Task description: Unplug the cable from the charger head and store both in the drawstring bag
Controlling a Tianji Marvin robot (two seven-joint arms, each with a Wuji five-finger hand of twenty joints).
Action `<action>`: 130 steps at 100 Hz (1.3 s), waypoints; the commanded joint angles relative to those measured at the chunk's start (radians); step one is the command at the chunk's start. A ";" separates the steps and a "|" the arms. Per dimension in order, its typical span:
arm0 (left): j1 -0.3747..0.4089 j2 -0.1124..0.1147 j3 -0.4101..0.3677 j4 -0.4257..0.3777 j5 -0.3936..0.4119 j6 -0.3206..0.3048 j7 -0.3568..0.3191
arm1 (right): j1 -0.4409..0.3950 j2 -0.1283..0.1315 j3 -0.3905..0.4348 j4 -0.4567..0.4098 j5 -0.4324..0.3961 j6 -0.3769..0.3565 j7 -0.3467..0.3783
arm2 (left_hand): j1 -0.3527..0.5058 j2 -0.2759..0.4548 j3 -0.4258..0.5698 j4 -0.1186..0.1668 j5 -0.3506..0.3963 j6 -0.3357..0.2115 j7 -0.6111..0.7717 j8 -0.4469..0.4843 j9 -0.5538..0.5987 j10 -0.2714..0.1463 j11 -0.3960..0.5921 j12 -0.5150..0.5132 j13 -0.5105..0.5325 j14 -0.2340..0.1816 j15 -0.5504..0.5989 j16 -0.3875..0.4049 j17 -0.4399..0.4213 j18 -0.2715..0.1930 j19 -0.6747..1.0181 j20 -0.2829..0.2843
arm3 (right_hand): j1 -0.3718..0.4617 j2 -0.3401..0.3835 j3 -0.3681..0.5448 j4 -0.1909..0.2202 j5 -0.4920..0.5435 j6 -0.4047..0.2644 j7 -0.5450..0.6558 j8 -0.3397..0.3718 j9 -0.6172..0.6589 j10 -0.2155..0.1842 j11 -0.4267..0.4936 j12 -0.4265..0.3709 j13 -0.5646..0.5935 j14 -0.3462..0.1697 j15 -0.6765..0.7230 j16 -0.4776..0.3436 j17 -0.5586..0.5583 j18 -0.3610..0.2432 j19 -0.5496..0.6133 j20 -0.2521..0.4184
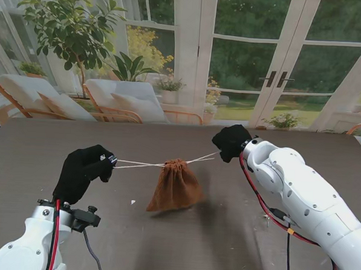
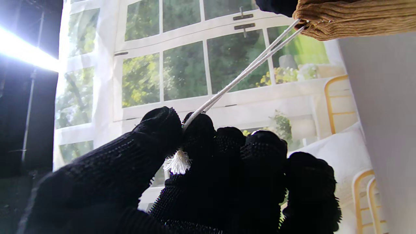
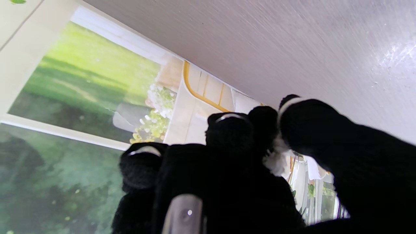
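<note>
The left hand is held left of the drawstring bag, fingers closed on the left drawstring, its frayed end pinched between thumb and forefinger. The bag is soft brown fabric, judged light and limp; it hangs gathered shut with its base near or on the table, so it is best handled by the cords. The right drawstring runs taut to the right hand, raised right of the bag, fingers curled shut on it. Cable and charger head are not visible.
</note>
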 commanded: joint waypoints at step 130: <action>-0.101 0.072 0.030 0.197 0.363 0.296 -0.303 | -0.098 -0.010 -0.024 -0.013 0.062 0.080 -0.032 | 0.107 0.075 -0.021 0.127 -0.139 0.086 -0.719 -0.442 -0.385 0.097 -0.507 -0.837 -0.554 0.121 -0.836 -0.332 -0.529 -0.130 -0.636 -0.227 | -0.191 0.419 -0.356 0.157 -0.361 -0.091 -0.379 -0.107 -0.288 0.074 -0.556 -0.145 -0.043 0.094 -0.925 -0.377 0.126 0.244 -0.592 -0.062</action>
